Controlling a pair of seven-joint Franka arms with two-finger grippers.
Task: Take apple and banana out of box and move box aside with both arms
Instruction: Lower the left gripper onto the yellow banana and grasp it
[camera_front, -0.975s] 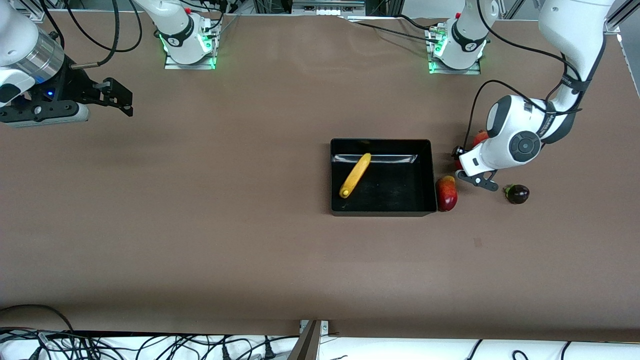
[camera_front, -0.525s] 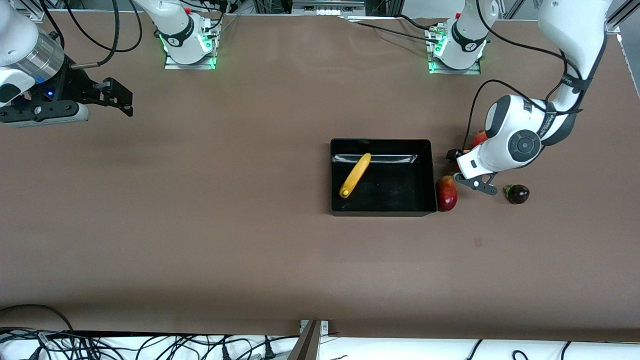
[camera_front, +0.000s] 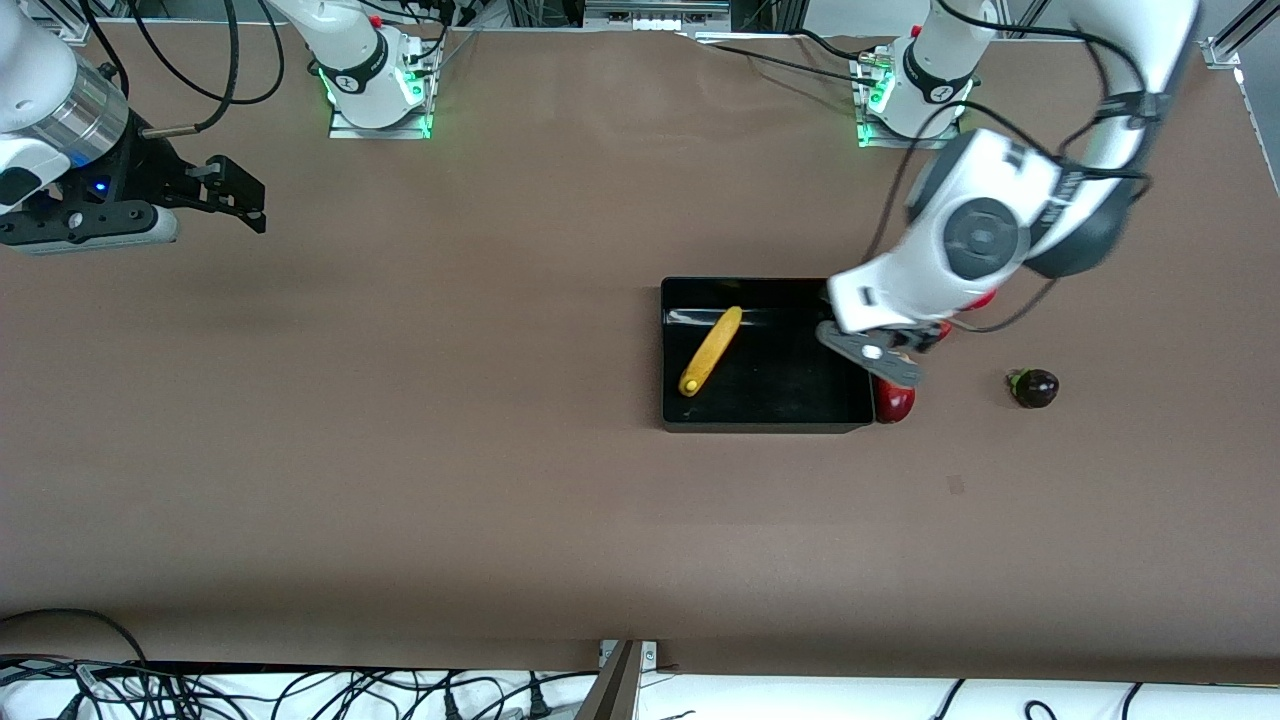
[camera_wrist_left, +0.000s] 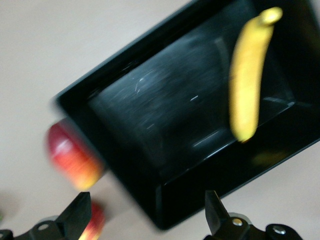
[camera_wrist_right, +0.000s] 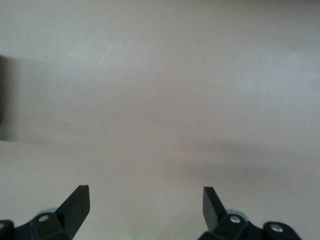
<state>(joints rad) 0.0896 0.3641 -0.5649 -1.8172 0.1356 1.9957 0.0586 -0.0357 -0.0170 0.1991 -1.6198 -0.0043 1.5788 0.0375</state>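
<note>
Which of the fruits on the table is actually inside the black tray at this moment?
Only the long yellow banana-like fruit; it lies diagonally on the floor of the tray. The dark-red mango sits outside against the tray's wall.

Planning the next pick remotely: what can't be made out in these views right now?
- Red fruits: front view, only slivers show under the left arm; apple or pomegranate, cannot tell.
- Mango: front view, upper part covered by the left end effector.
- Red lump beside a fingertip: left wrist view, cut by the edge; identity unclear.
</note>
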